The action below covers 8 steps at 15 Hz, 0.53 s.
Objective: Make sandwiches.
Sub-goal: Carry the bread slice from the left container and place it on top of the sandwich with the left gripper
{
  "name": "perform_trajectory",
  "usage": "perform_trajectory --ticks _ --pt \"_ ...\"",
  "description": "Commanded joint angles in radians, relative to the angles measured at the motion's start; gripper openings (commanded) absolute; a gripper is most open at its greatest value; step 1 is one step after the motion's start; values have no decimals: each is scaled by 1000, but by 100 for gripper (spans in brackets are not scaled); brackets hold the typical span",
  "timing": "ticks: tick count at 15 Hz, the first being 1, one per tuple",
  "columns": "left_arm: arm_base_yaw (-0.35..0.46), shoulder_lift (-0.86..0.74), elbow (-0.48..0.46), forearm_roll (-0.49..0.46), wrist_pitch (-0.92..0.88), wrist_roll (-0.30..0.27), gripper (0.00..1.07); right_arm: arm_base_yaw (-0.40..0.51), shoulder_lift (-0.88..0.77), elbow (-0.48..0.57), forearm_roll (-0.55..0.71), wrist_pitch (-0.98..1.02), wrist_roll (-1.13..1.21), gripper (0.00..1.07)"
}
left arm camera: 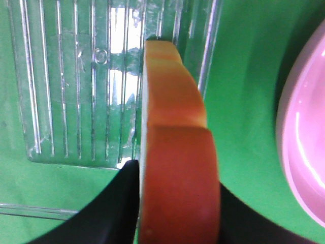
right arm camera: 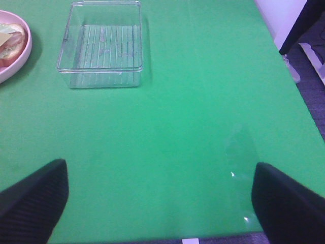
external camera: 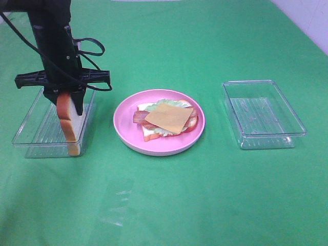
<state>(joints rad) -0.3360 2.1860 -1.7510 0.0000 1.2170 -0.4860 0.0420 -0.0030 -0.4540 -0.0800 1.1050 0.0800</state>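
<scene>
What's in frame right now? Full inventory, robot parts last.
bread slice in hand: 1, white with orange-brown crust, hanging on edge over the left tray
bread slice on plate: 1, white, bottom of the stack
lettuce: 1, pale green, on the bottom slice
bacon: red-brown strips, count unclear, under the cheese
cheese: 1, yellow square, top of the stack
plate: 1, pink, round, centre of the table
trays: 2, clear plastic, one either side of the plate
table cover: 1, green
left hand: 1, black, shut on the crust of the hanging slice
right hand: 1, black, open, over bare cover, holding nothing
</scene>
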Motion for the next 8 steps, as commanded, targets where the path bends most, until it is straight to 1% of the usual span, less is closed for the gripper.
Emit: perform_trajectory --ticks 1,2,4,5,6,8 --pt "-5 1 9 0 80 2 28 -4 -27 4 0 -4 -8 95" --pt "-5 1 9 5 83 2 26 -4 -27 4 0 -4 -8 95" --pt "-5 1 9 8 80 2 16 -4 -27 4 0 -4 -8 95" --pt "-5 1 9 8 79 2 8 -4 -27 4 0 -4 -8 95" --pt "-5 1 9 8 78 2 6 -4 -27 4 0 -4 -8 95" --pt "-5 1 9 8 86 2 6 -4 -27 4 0 -4 -8 95"
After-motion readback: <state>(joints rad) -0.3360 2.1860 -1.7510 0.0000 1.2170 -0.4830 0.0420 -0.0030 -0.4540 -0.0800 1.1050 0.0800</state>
